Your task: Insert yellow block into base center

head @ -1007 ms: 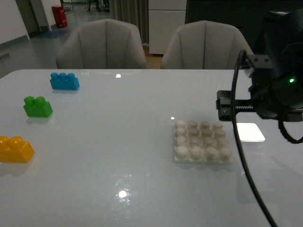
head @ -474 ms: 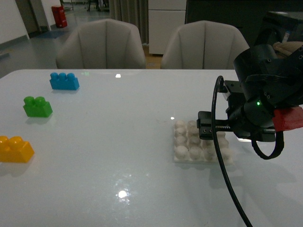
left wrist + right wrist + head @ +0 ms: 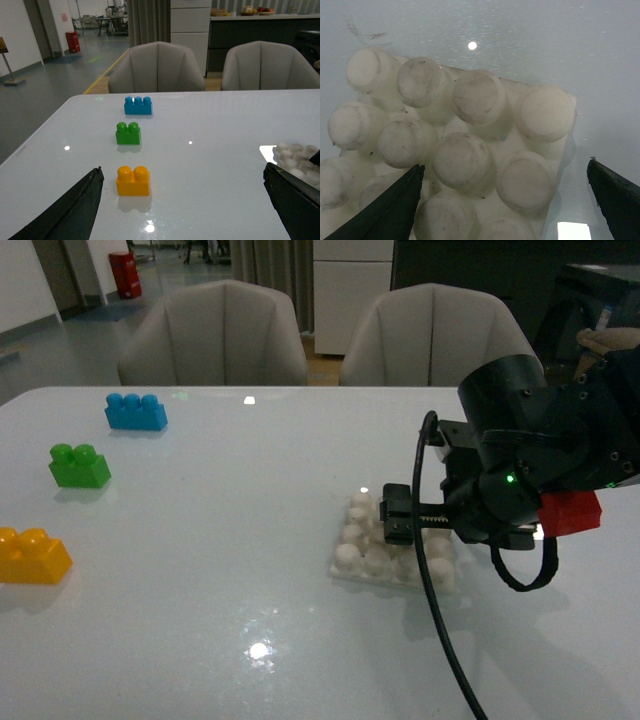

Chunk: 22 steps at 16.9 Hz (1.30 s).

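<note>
Over the base (image 3: 356,557), the right gripper (image 3: 503,167) has arrived, spread; base shifted leftward.

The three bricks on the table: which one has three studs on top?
The blue brick, at the far end of the row. The green brick and the yellow block each carry only two studs.

- The right claw (image 3: 504,165) and its black arm (image 3: 520,465) hang low over the base (image 3: 350,555). They cover its far and right studs, so only the near-left studs are open from above.
- Bare surface (image 3: 230,540) stretches wide between the base and the three bricks at the left.
- The yellow block (image 3: 33,555) stands clear on every side. The green brick (image 3: 80,466) sits apart behind it, and the blue brick (image 3: 136,412) lies farther still.
- The left claw (image 3: 181,172), jaws wide, faces the yellow block with nothing between.
</note>
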Each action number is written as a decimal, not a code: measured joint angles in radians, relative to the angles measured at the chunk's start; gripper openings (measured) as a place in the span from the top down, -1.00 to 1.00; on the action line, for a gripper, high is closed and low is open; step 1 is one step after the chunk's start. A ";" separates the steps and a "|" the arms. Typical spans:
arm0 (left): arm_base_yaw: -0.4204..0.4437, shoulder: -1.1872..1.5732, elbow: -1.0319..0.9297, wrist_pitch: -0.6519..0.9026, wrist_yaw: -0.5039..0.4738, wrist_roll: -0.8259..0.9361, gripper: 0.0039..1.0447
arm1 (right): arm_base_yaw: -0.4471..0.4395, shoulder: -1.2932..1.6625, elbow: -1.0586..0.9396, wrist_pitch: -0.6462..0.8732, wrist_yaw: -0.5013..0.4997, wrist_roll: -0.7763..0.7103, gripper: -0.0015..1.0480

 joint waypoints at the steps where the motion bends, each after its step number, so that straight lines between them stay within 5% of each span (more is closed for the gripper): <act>1: 0.000 0.000 0.000 0.000 0.000 0.000 -0.88 | 0.012 0.004 0.005 0.003 -0.006 0.000 -0.88; 14: 0.000 0.000 0.000 0.000 0.000 0.000 -0.88 | 0.089 0.029 0.045 0.026 -0.061 0.005 -0.88; 18: 0.000 0.000 0.000 0.000 0.000 0.000 -0.88 | 0.055 -0.037 -0.042 0.086 -0.097 0.035 -0.88; 22: 0.000 0.000 0.000 0.000 0.000 0.000 -0.88 | -0.072 -0.276 -0.192 0.190 -0.145 0.074 -0.88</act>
